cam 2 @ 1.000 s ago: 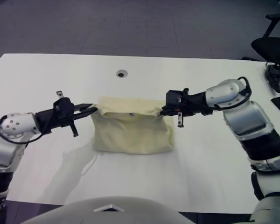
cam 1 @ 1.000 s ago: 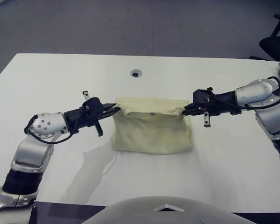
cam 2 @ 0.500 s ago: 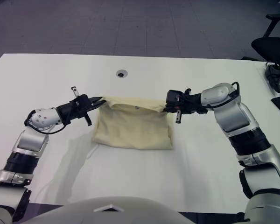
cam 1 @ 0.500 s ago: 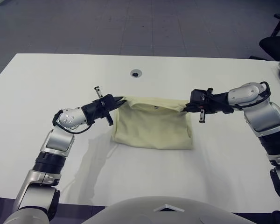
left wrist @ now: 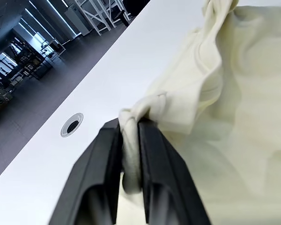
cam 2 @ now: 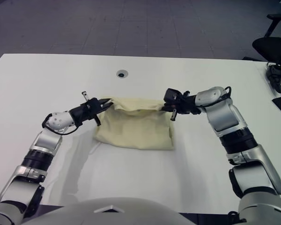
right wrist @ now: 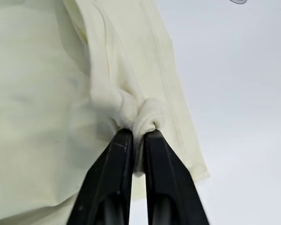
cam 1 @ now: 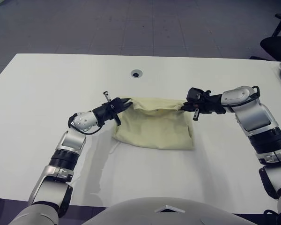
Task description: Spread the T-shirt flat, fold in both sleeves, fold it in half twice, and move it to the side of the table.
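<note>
A pale yellow T-shirt (cam 1: 154, 126) lies partly folded in the middle of the white table (cam 1: 47, 79), its near edge lifted over toward the far edge and stretched between my two grippers. My left gripper (cam 1: 125, 101) is shut on the left corner of this near edge, with cloth bunched between its black fingers (left wrist: 154, 154). My right gripper (cam 1: 183, 106) is shut on its right corner, the fabric pinched between its fingers (right wrist: 164, 168). The near part of the shirt rests flat on the table.
A round cable grommet (cam 1: 136, 73) sits in the table beyond the shirt. Black office chairs (cam 1: 276, 44) stand off the table's far right. Bare tabletop extends on both sides and in front of the shirt.
Both grippers have carried the shirt's held edge away from me, toward the far side, and lowered it. The hanging cloth has settled flatter on the table.
</note>
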Controlling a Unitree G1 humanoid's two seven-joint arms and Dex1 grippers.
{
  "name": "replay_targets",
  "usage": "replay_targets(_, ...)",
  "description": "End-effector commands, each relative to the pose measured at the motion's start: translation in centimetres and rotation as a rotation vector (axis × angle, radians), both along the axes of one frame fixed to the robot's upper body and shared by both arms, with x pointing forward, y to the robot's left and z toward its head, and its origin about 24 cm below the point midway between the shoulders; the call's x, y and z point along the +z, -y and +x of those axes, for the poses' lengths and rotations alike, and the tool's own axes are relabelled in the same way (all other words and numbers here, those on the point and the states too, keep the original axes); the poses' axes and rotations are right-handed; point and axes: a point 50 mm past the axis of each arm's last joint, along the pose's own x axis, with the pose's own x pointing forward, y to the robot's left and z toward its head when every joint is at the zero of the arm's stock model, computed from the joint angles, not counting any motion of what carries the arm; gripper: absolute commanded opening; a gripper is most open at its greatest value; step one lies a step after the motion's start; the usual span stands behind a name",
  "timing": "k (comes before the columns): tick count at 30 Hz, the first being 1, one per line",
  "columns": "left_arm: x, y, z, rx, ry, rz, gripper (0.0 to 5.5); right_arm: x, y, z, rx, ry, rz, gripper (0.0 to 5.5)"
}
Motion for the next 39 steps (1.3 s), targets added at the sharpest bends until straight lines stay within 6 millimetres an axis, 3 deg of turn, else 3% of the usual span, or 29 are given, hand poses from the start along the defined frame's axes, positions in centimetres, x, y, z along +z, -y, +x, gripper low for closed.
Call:
replay_targets(1,-0.3,0.7,0.7,0.043,-0.006,-0.027,1.44,-0.8,-0.3,0.8,-0.076,0.035,0.028,1.21)
replay_targets(11,-0.8,0.7,1.4,0.165,0.025,-0.080,3.26,-2.0,-0.5,2.1,-0.220,0.176,0.093,2.95)
replay_targets(24,-0.8,0.1,0.7,0.189,0.064,-0.076,5.40,-5.5,1.1,1.8,-0.141,0.293,-0.176,5.04)
replay_targets(27,-0.5,0.6,-0.3,0.144,0.070,-0.082,5.40,-6.0,1.4,1.9,-0.130,0.332,-0.216,5.38)
replay_targets(33,-0.1,1.5,-1.6,0.097,0.062,-0.101,5.40,-6.2,1.5,2.2,-0.136,0.395,-0.204,5.38)
replay_targets(39,-0.4,2.2,-2.4,0.067,0.050,-0.087,5.40,-3.7,1.6,3.5,-0.209,0.460,-0.061,5.38)
